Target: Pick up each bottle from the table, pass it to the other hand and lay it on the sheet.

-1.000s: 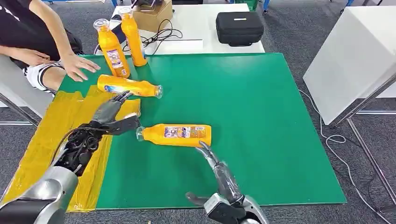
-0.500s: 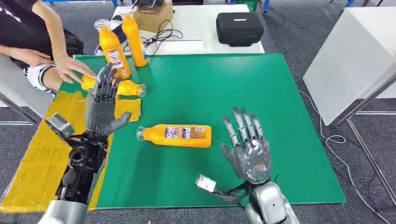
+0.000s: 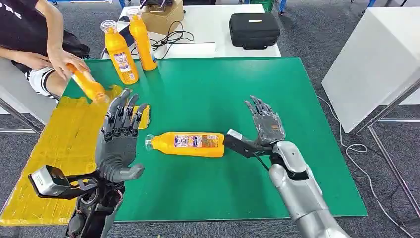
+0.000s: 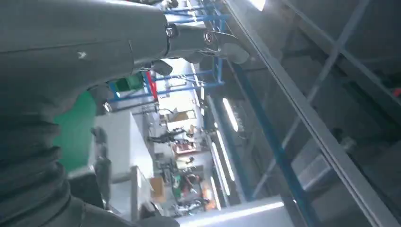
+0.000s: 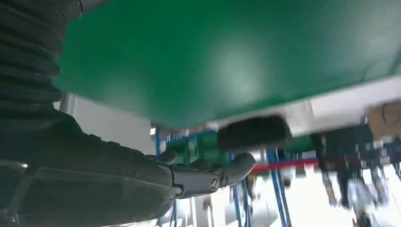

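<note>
A bottle [image 3: 185,143] lies mid-table [image 3: 257,89] between both raised robot hands, right of the sheet [image 3: 59,148]; two bottles [image 3: 130,42] stand behind.

We see both of our arms raised in front of us. Our left hand [image 3: 119,136] stands upright on the left, palm turned toward us, dark fingers [image 3: 123,115] pointing up close together, thick grey thumb jutting out to the side; it holds nothing. Our silver right arm [image 3: 297,191] rises from the lower right, bent at the wrist. Our right hand [image 3: 266,126] is also empty, fingers spread and pointing up and away, thumb reaching sideways toward the left.
</note>
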Controlling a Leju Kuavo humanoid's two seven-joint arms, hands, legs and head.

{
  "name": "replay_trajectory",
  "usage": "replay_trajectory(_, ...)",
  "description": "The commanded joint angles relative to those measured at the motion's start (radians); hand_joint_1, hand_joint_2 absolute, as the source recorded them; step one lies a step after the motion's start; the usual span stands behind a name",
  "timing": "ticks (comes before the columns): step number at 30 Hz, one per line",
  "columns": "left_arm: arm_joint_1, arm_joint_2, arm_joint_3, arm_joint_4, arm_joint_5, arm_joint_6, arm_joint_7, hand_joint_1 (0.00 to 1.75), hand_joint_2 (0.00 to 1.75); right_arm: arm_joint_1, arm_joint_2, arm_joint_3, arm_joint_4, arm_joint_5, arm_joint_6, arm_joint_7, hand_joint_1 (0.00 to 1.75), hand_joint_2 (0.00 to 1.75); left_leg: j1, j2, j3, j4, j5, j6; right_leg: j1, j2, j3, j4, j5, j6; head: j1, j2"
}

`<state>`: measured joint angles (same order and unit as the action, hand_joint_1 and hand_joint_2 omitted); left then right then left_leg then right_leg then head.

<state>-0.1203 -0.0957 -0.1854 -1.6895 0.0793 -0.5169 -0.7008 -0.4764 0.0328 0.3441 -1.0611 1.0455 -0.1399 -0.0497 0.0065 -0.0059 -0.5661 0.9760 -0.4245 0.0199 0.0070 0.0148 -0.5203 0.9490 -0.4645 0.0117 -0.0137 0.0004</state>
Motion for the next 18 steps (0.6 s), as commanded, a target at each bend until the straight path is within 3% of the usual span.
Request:
replay_trajectory(1, -0.004, -0.02, -0.027, 0.008, -0.02, 0.008, 0.003, 0.0, 1.75, -0.138, 0.023, -0.022, 0.263, -0.062, 0.074, -0.057, 0.0, 1.75, 0.0, 0.001, 0.001, 0.0, 0.0, 0.0, 0.0, 0.0, 0.001, 0.0, 0.0, 0.001, 0.0, 0.0)
replay_trajectory(18, 0.002, -0.023, -0.022, 0.035, -0.019, 0.042, 0.003, 0.0, 1.75, -0.163, 0.061, 0.046, 0.21, -0.092, 0.077, -0.084, 0.0, 1.75, 0.0, 0.002, 0.003, 0.0, -0.001, 0.0, 0.0, 0.0, 0.002, 0.0, -0.001, 0.001, 0.0, 0.0)
